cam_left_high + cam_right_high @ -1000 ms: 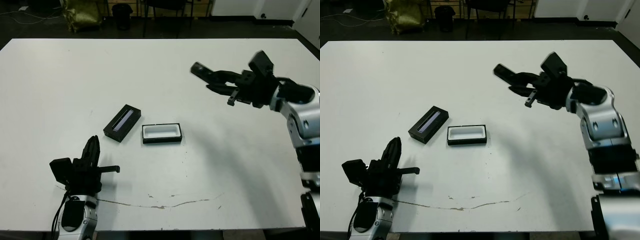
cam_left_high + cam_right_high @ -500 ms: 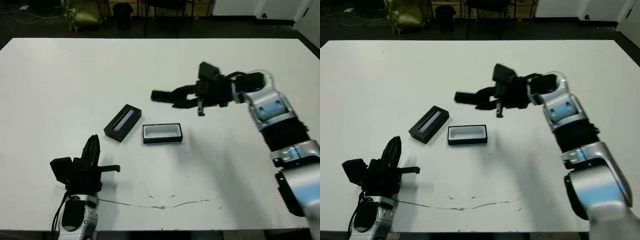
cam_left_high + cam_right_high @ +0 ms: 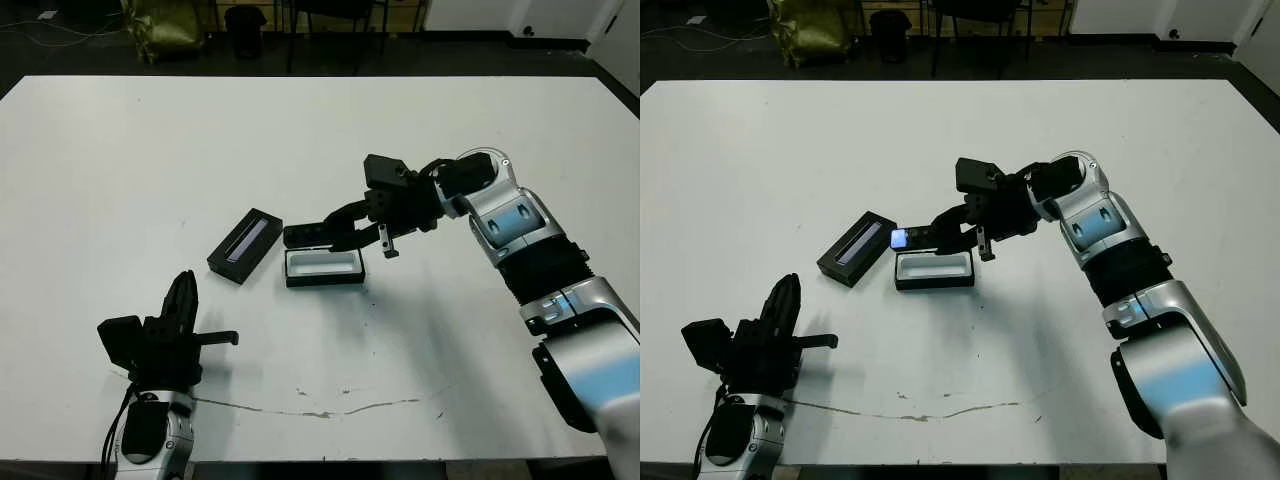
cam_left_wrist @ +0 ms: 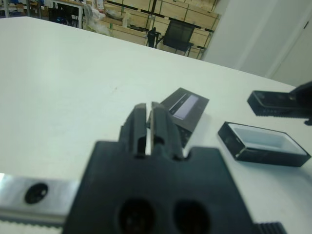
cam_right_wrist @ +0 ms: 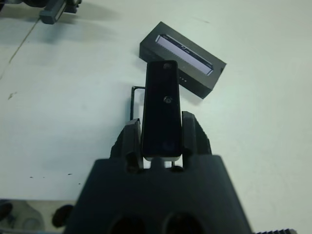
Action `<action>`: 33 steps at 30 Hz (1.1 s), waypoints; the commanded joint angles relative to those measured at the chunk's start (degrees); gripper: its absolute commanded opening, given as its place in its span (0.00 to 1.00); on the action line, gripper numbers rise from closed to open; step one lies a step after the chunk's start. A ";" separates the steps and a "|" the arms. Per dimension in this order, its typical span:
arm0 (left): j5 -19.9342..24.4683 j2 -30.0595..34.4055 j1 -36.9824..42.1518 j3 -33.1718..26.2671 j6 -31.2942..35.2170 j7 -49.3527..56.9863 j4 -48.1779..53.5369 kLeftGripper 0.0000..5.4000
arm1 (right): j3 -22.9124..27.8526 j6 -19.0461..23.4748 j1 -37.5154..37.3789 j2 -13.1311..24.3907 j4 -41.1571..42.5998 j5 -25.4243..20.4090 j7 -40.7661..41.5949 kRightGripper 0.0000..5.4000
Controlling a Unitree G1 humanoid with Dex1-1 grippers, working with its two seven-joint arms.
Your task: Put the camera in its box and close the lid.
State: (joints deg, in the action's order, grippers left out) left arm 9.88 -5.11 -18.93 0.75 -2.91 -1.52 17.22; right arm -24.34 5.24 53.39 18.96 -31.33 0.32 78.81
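Clamped in the right claw point(image 5: 157, 141), the camera point(image 5: 161, 108) apparently hovers over the box point(image 3: 323, 266).

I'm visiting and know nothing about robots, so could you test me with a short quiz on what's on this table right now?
1. True or false: the lid is already on the box.
2. Which gripper holds the camera? A) left B) right C) neither
3. Fill in: the box's lining is ____.

Key:
1. False. The lid lies on the table beside the open box.
2. B. The right gripper grips the camera just above the box; the left gripper is shut, empty and near the table's front edge.
3. White.
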 commanded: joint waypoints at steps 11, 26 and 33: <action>0.65 -0.29 -1.04 -0.12 0.31 0.04 -1.14 0.00 | -0.18 -1.64 3.08 0.91 -2.87 2.50 3.17 0.11; 0.74 -0.42 -1.13 -0.13 -0.56 -0.13 -1.75 0.00 | -3.03 -0.93 4.95 -2.17 -5.99 7.36 1.68 0.11; 0.76 -0.59 -1.23 -0.15 0.04 0.24 -1.30 0.00 | -4.17 0.08 4.50 -2.76 -4.93 7.77 3.17 0.11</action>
State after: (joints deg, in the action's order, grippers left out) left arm 10.65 -5.63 -19.56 0.78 -3.62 -1.65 16.41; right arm -27.93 4.70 57.98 16.35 -36.96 7.59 81.69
